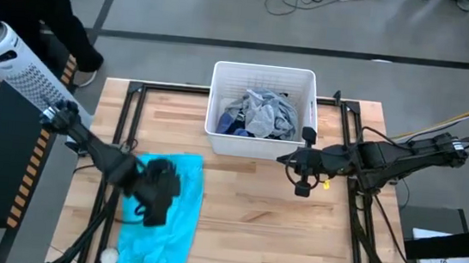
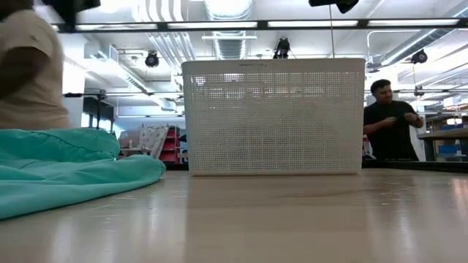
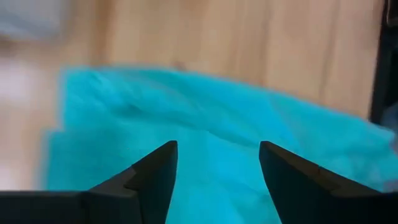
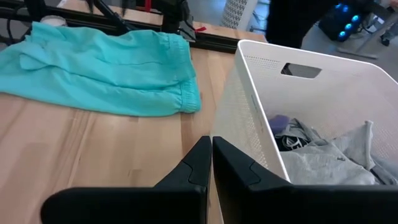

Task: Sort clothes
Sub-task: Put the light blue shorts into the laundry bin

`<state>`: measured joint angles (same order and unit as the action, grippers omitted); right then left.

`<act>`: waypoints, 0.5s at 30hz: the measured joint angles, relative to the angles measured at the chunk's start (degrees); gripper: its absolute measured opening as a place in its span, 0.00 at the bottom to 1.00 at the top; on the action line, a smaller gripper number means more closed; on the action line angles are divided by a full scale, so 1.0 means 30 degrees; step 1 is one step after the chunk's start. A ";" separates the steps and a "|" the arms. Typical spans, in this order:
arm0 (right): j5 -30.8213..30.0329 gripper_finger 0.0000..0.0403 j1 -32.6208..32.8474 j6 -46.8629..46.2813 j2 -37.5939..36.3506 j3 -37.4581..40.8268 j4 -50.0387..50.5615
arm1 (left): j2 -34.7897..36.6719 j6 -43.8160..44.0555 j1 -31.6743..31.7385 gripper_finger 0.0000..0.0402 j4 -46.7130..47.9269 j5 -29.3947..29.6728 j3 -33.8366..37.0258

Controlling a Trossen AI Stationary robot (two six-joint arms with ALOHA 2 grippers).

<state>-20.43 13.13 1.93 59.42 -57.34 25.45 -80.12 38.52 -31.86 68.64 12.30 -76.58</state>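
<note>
While grey and navy clothes [image 1: 258, 115] fill the basket [image 1: 216, 138], the open left end effector [image 3: 217, 165] hovers above the turquoise garment [image 1: 165, 220]; the right end effector [image 4: 211, 158] waits closed.

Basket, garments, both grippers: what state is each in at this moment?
Basket: upright, holding clothes.
Turquoise garment: spread flat on the table.
Grey garment: crumpled in the basket.
Left gripper: open above the turquoise garment, empty.
Right gripper: shut, empty, beside the basket.
</note>
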 joint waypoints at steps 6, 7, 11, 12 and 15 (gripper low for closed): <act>-0.0007 0.00 0.0087 -0.0168 0.0000 0.0000 0.0007 | -0.0327 0.6413 -0.1874 0.54 -0.3842 -0.2629 0.3737; -0.0007 0.00 0.0089 -0.0179 0.0000 0.0000 0.0007 | -0.0405 0.7519 -0.2011 0.54 -0.4331 -0.3173 0.4282; -0.0007 0.00 0.0124 -0.0198 0.0000 0.0000 0.0015 | -0.0554 1.0746 -0.2565 0.59 -0.4786 -0.6011 0.6017; -0.0007 0.00 0.0124 -0.0197 0.0000 0.0000 0.0015 | -0.0547 1.1190 -0.2752 0.61 -0.4783 -0.6603 0.6373; -0.0007 0.00 0.0137 -0.0189 0.0000 0.0000 0.0057 | -0.0528 1.1952 -0.3410 0.65 -0.4520 -0.7677 0.6994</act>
<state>-20.45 13.54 1.37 59.42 -57.34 25.62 -81.70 74.38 -42.09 55.08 -10.73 -55.59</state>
